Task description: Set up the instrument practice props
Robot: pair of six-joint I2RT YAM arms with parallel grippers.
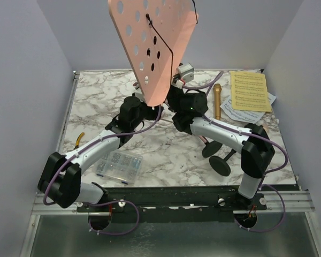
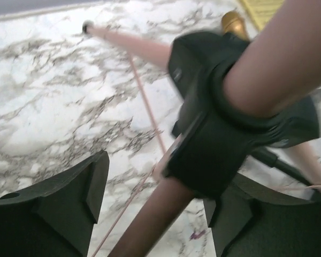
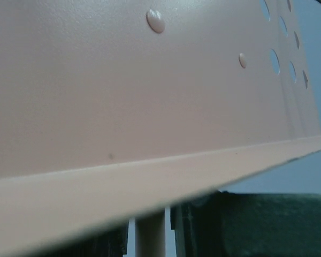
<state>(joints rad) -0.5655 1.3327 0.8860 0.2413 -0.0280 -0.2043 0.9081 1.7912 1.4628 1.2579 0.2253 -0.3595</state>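
The pink perforated music rack [image 1: 152, 43] stands tilted over the middle of the table. Its desk fills the right wrist view [image 3: 123, 91]. My right gripper [image 1: 184, 101] closes on the rack's pole [image 3: 150, 235] just under the desk. My left gripper [image 1: 135, 111] is open around the lower pole [image 2: 150, 219], below the black leg hub [image 2: 224, 134]; its fingers [image 2: 69, 209] stand apart from the pole. A gold microphone [image 1: 217, 100] lies right of the arms. Yellow sheet music [image 1: 250, 91] lies on a white page [image 1: 241, 113]. Two black round-based mic holders [image 1: 220, 165] lie near my right arm. The pink microphone is hidden.
A clear compartment box of screws [image 1: 117, 165] sits at the front left beside my left arm. Yellow-handled pliers [image 1: 79, 138] lie at the left edge. Grey walls close in the marble table [image 1: 96, 101] on three sides. A pink tripod leg [image 2: 128, 45] reaches over the marble.
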